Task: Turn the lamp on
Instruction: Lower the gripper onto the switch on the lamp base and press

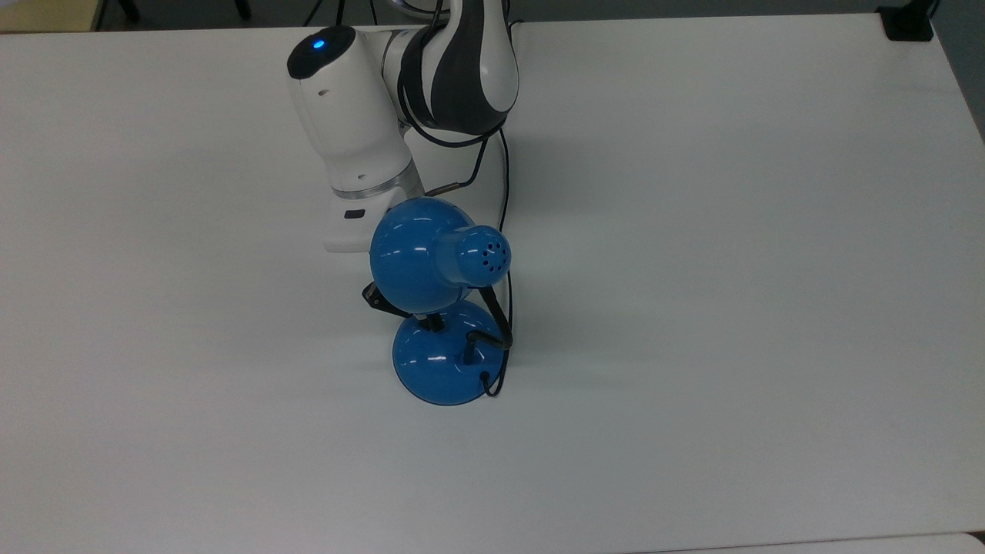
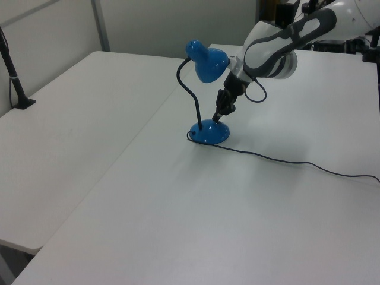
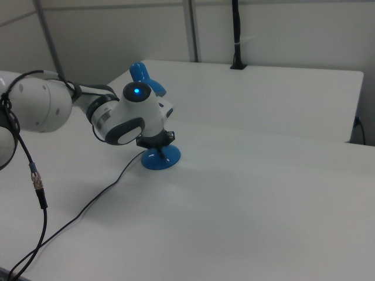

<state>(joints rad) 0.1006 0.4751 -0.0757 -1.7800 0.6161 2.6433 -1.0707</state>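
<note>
Here, one lamp [image 2: 208,132], one end effector [image 2: 218,117], two tables [image 2: 237,214]

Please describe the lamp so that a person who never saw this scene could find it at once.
Look at the big white table and find the white robot arm reaching down over it. Just beneath the arm's gripper stands the lamp. It is glossy blue, with a dome shade, a bent black neck, a round base and a thin black cord trailing across the table.

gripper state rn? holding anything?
Gripper: tip down at the lamp base, not holding anything that can be seen; closed.
</note>
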